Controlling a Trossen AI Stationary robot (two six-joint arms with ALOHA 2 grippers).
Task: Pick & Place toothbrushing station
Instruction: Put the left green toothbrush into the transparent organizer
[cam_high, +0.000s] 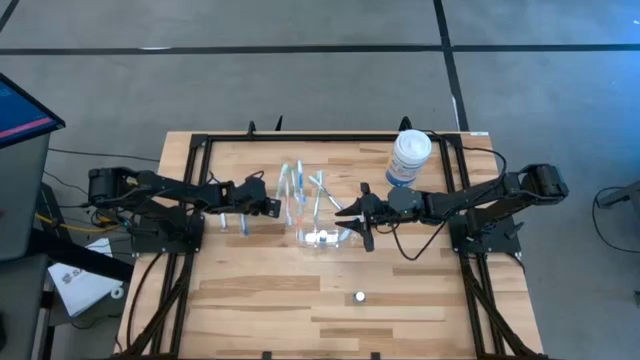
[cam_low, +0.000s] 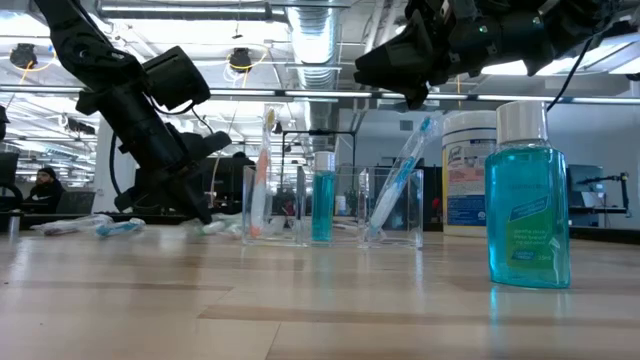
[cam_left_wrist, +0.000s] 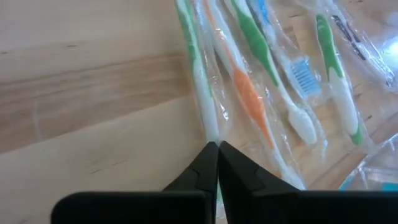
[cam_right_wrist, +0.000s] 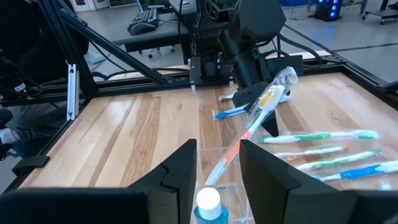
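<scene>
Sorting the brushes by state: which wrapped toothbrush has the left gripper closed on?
The green-and-white toothbrush at the edge of the pile: the left gripper pinches its handle end, while the orange and other brushes lie untouched.

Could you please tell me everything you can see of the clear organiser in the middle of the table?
The clear organiser is a low, transparent plastic holder with upright walls dividing it into side-by-side compartments, standing upright on the wooden table. One end compartment holds an orange-and-white toothbrush, the middle one a slim bottle of blue liquid with a white cap, and the other end a blue-and-white toothbrush that leans. Wrapped toothbrushes lie on the table beside it. The right gripper hangs just above it, apparently not touching it.
</scene>
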